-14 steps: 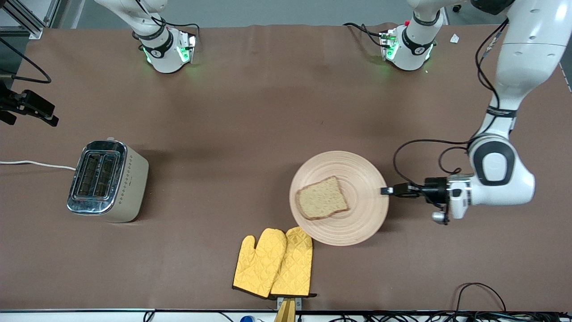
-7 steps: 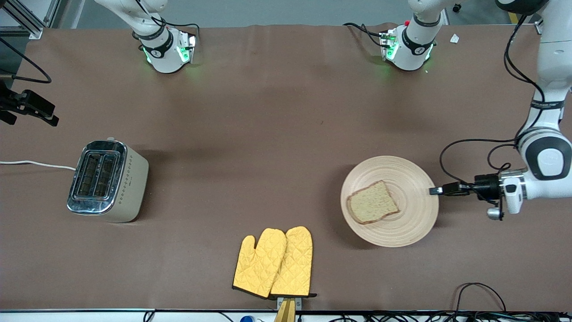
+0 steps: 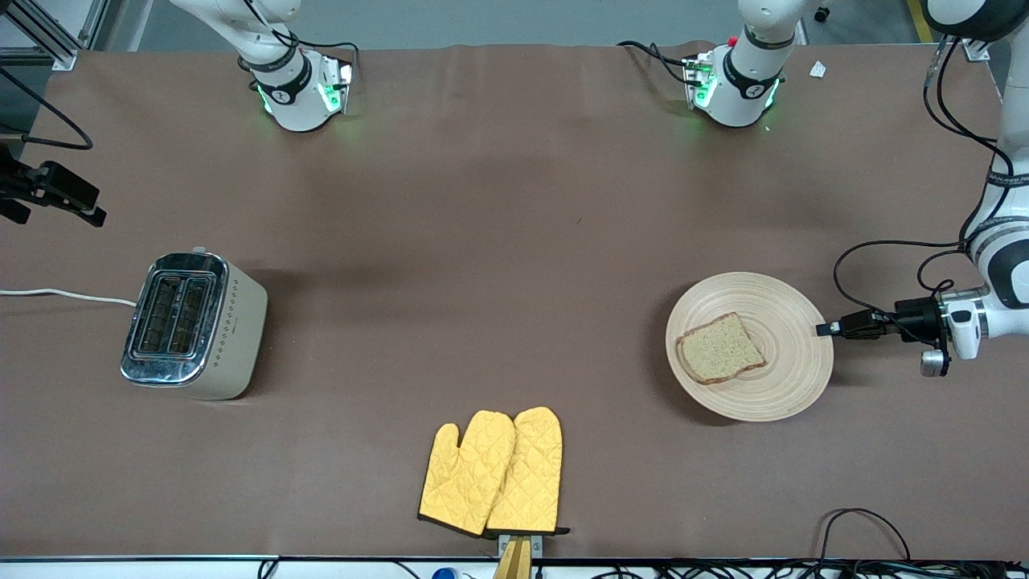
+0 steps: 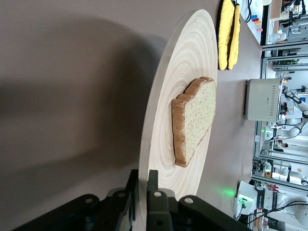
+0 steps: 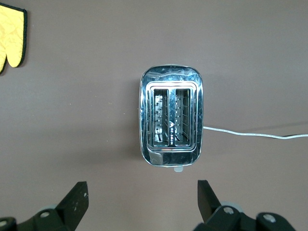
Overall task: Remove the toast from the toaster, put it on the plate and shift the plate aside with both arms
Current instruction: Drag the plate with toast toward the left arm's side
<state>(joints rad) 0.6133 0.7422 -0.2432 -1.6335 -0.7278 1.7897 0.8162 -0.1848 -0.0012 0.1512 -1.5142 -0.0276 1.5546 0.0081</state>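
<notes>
Brown table point(image 3: 514, 201): round pale wooden plate point(image 3: 784, 386) carrying brown speckled toast slice point(image 3: 719, 347), frame lower right.
Plate rim is clamped by left gripper point(image 3: 826, 329); right gripper point(image 5: 142, 202) is held spread above chrome toaster point(image 5: 171, 126).

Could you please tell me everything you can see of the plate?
The plate is round, pale and wooden-looking, with concentric ring grain and a shallow raised rim. It sits toward the left arm's end of the table, level or nearly so. The toast lies flat on it, off centre. The left gripper is shut on its rim at the edge toward that arm; the left wrist view shows the fingers pinching the rim from above and below. Nothing else touches it.
</notes>
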